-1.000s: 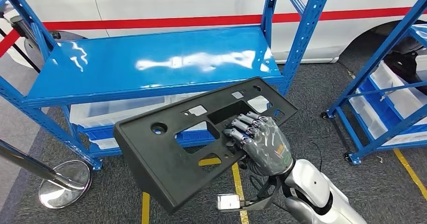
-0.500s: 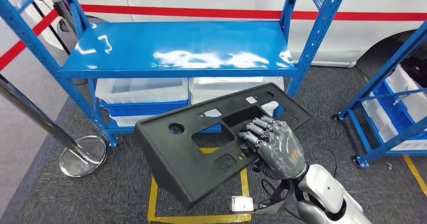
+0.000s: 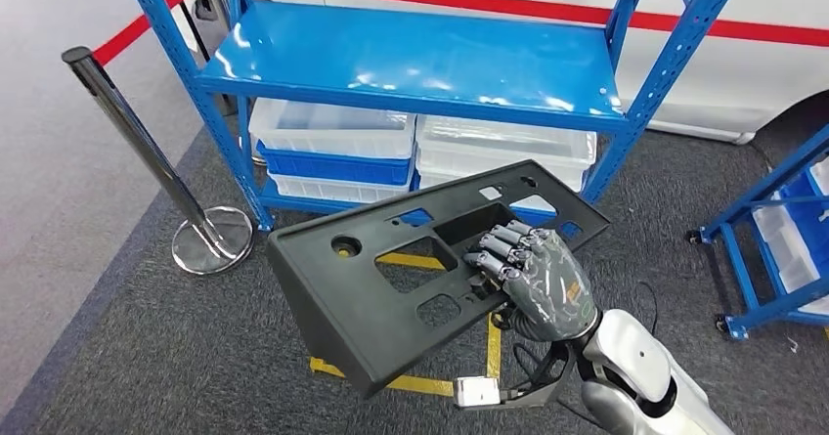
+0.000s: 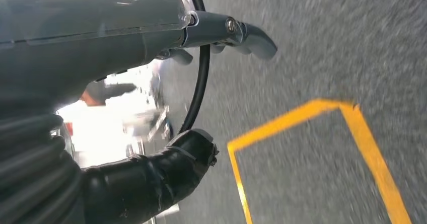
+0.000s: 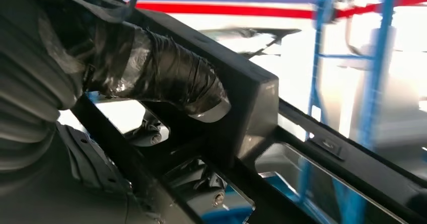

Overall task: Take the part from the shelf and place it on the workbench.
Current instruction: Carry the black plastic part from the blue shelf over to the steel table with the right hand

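I had the part [image 3: 430, 269], a flat black plastic panel with several cut-outs, off the shelf [image 3: 420, 64] and carried in the right robot hand [image 3: 533, 279] at the lower middle of the head frame. The fingers [image 3: 494, 249] lay over the top face near its right end, hooked into the large rectangular opening, and in the right wrist view I saw the taped thumb [image 5: 166, 75] pressed against the panel's edge from the other side, so I read the grasp as firm. The panel hung tilted, its left end lower and nearer to me, above grey carpet and a yellow floor marking [image 3: 430, 381].

The blue top board of the shelf was bare in the upper middle of the frame, with white bins [image 3: 332, 127] on the level beneath. A chrome stanchion [image 3: 147, 142] stood at the left, and a second blue rack [image 3: 772, 230] showed at the right edge.

The left robot hand [image 4: 151, 173] showed at the left of its wrist view, above carpet and yellow tape; I could not tell from that picture whether it was clenched or released, though I saw nothing in it.

By my judgement the first half was done: the part was picked and clear of the shelf. What remained was the carry and the set-down. No desk appeared in any picture, so I judged I had to find it first, keeping the panel's long free end clear of the uprights and the stanchion.
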